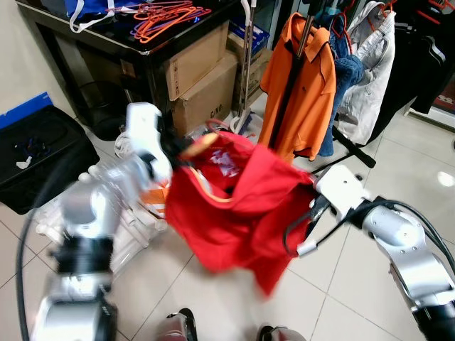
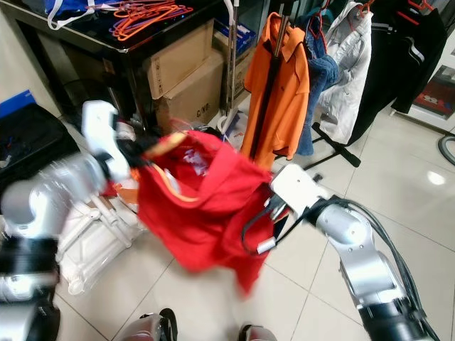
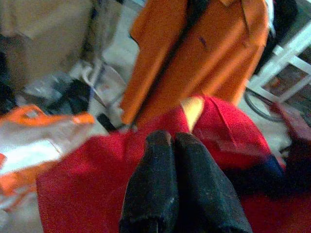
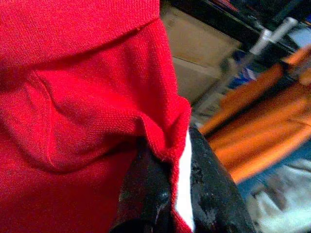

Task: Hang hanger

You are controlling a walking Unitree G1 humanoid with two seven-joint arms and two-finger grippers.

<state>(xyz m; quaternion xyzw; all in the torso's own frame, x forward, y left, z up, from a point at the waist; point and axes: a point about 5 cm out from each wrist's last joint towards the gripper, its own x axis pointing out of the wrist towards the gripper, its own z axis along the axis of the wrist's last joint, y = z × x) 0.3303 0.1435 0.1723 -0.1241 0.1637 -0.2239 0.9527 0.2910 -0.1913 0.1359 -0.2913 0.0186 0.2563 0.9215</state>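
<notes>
A red shirt (image 1: 238, 202) hangs spread between my two grippers in front of me, above the tiled floor. My left gripper (image 3: 171, 138) is shut at the shirt's collar end, its black fingers pressed together on the red cloth. My right gripper (image 4: 180, 145) is shut on the shirt's other edge, with a white strip pinched between its fingers. A thin reddish curve (image 1: 213, 126) sticks up above the collar; blur hides whether it is a hanger hook. Behind the shirt stands a clothes rack pole (image 1: 302, 42) with an orange polo shirt (image 1: 306, 85) on it.
Denim and a white jacket (image 1: 370, 64) hang further right on the rack. At the back left, a black table (image 1: 142, 53) carries orange hangers (image 1: 167, 15), with cardboard boxes (image 1: 202, 78) under it. A black case (image 1: 43, 153) and a white plastic frame (image 1: 128, 234) lie on the floor at left.
</notes>
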